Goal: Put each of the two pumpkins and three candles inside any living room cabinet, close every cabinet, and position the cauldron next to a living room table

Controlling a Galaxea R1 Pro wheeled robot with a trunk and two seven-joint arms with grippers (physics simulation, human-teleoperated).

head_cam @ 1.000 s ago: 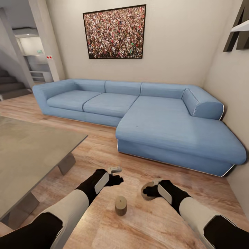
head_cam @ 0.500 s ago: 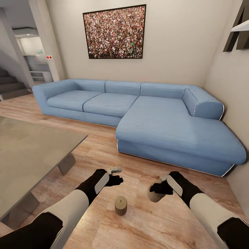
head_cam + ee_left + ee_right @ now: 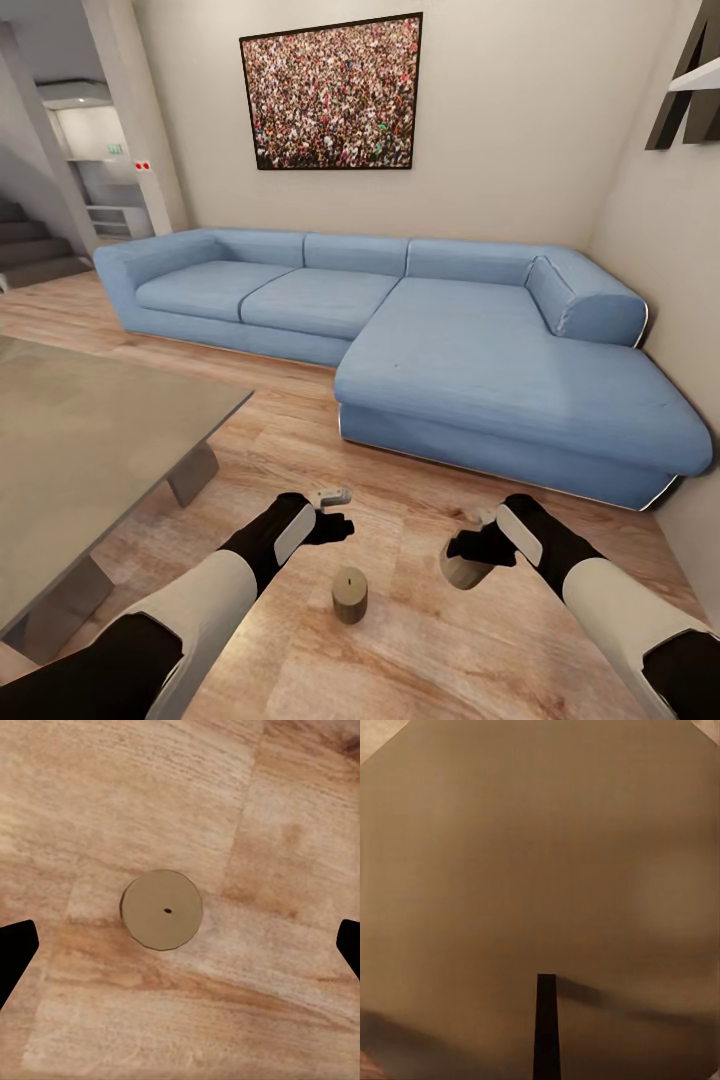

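Blue sectional sofa [image 3: 420, 330] fills the room at my twelve o'clock; the grey-beige table [image 3: 90, 450] stands at nine. I hold my right gripper [image 3: 468, 548] at two o'clock, clamped on a tan candle [image 3: 462, 570] lifted off the wood floor [image 3: 400, 640], presumably for carrying to a cabinet. My left gripper [image 3: 338, 522] hangs wide open and empty over a second candle [image 3: 350, 594], likely lined up to grasp it.

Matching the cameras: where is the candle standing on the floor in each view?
Head view: floor candle at low centre.
Left wrist view: mid-frame, seen from above.
Right wrist view: a second candle instead, close up.
Shared landmark: the wooden floor.
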